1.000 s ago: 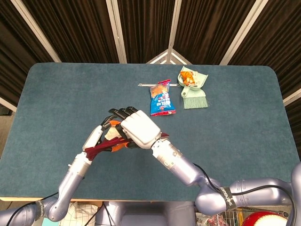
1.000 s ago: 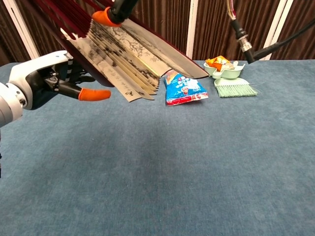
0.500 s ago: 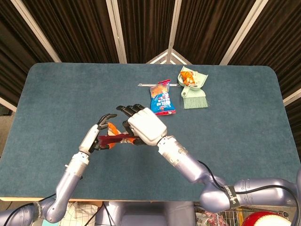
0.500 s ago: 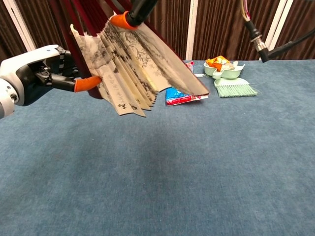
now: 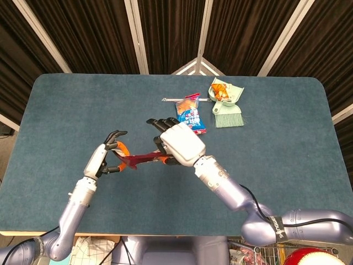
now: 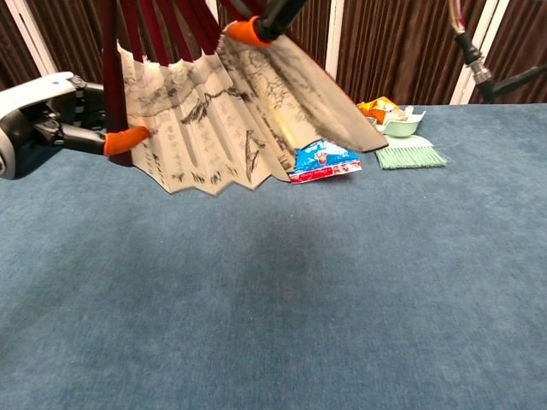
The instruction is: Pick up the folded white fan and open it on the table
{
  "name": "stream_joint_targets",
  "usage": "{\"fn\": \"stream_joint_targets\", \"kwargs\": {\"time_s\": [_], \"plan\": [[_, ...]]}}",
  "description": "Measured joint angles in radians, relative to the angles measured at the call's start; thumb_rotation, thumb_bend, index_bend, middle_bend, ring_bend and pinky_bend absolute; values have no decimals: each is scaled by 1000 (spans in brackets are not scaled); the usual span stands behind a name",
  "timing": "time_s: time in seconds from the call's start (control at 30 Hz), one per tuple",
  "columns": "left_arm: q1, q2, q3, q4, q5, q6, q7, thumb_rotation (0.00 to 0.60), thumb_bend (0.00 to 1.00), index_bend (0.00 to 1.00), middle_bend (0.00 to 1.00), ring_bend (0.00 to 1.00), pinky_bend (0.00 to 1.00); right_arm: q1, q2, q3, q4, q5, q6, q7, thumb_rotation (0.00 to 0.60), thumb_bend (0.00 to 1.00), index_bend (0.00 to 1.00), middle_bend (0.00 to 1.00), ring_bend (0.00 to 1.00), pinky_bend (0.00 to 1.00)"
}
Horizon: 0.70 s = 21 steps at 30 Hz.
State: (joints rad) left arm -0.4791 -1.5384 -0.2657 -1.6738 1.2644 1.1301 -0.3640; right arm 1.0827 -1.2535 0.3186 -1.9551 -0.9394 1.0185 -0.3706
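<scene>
Both hands were on the fan [image 6: 214, 128], which hung partly spread in the air above the table [image 5: 287, 143], clear of the cloth. Left hand [image 5: 105, 160] gripped the fan's left outer rib: an orange-tipped finger [image 6: 126, 141] pressed against the dark red guard stick in the chest view, other fingers held out clear of it in the head view. Right hand [image 5: 179, 142] held the fan's right side from above, other fingers stretched out clear of the ribs; another orange fingertip [image 6: 244, 32] touched the top of the paper near the right guard. How tightly the gripping right fingers closed I couldn't tell, since the palm hid them in the head view. Fan paper was pale with dark ink painting, pleats opened to roughly a third of a spread, ribs dark red. Behind the fan, on the table: a blue snack bag [image 5: 190, 117], just right of it a mint green dustpan [image 5: 233, 94] with orange wrappers in it and a matching brush [image 5: 229, 117] in front. Table surface was dark blue-grey carpet-like cloth. Beyond the fan and table, dark brown curtains [image 5: 94, 33] with pale vertical frame bars.
</scene>
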Motion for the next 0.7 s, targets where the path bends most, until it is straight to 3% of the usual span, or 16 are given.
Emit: {"fn": "stream_joint_targets", "kwargs": {"time_s": [0.23,0.47,0.7], "plan": [[8,-11,0,35,49,72,20,600,552,590,166,0,36,-39,38,-11,25,-47,5,37,600,562,841,180,227,238],[19,-81,7,130,149,215,75,600,552,590,173,0,37,-87,64,-28,56,-117,34,69,600,564,841,180,227,238],[17,-117,22,215,226,282,146,600,551,591,177,0,37,-129,71,-46,98,-193,75,95,600,564,841,180,227,238]]}}
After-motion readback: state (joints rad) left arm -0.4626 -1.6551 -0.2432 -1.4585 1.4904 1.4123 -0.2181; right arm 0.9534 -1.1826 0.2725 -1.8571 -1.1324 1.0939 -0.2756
